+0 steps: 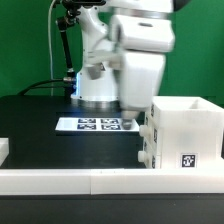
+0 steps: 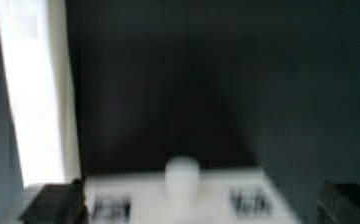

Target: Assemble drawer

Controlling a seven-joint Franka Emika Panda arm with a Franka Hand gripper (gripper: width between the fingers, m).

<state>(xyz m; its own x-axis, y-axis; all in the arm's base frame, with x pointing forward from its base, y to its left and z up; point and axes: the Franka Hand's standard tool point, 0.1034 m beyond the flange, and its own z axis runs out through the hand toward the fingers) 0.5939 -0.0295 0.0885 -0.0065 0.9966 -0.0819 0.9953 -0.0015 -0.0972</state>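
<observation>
Claw fingers point(image 2: 49, 203) show only as dark shapes at the two lower corners of the blurred wrist view, set wide apart with nothing gripped between them – the claw point(image 2: 198, 205) stands open and empty. Between and beyond the fingers lies a pale, smeared shape with a rounded white knob and two dark square marks on it; the blur keeps me from saying which drawer part it is.

From the exterior view, the arm point(image 1: 140, 60) hangs over the middle of the black worktop point(image 1: 40, 115), its big white wrist body coming down just beside the drawer housing point(image 1: 185, 135); the claw itself shows beneath that body there. This housing, a tall hollow white box with a black-and-white tag on its front face, stands at the front edge of the worktop toward the exterior view's right, against the long low white rail point(image 1: 70, 180) running along that edge.

Farther back, the marker board point(image 1: 95, 125) lies flat on the worktop in front of the arm's round white base point(image 1: 95, 88) – close beside the housing. Behind everything hangs a green backdrop.
</observation>
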